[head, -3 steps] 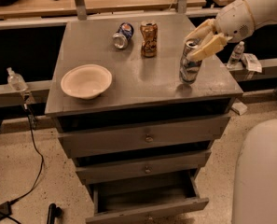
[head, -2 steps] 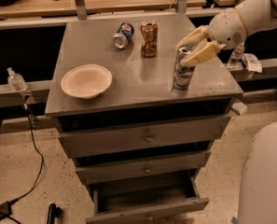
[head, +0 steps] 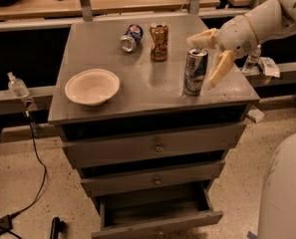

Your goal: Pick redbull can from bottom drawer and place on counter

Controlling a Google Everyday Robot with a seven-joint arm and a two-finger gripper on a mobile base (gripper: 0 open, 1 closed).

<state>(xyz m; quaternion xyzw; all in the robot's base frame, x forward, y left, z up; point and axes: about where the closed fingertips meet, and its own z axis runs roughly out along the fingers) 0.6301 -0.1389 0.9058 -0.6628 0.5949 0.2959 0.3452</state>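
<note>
The redbull can (head: 195, 71) stands upright on the counter (head: 147, 91), near its right edge. My gripper (head: 202, 59) comes in from the right on a white arm, and its cream fingers (head: 219, 68) are spread apart on either side of the can's upper part, wider than the can. The bottom drawer (head: 157, 212) is pulled out and its inside looks empty.
On the counter are a white bowl (head: 92, 86) at the left, a dented brown-gold can (head: 159, 42), and a short blue can (head: 131, 38) lying on its side at the back. The two upper drawers are shut. A white robot body (head: 284, 193) is at lower right.
The can moved a little to the left and down onto the counter with my gripper. The fingers have spread wider around it.
</note>
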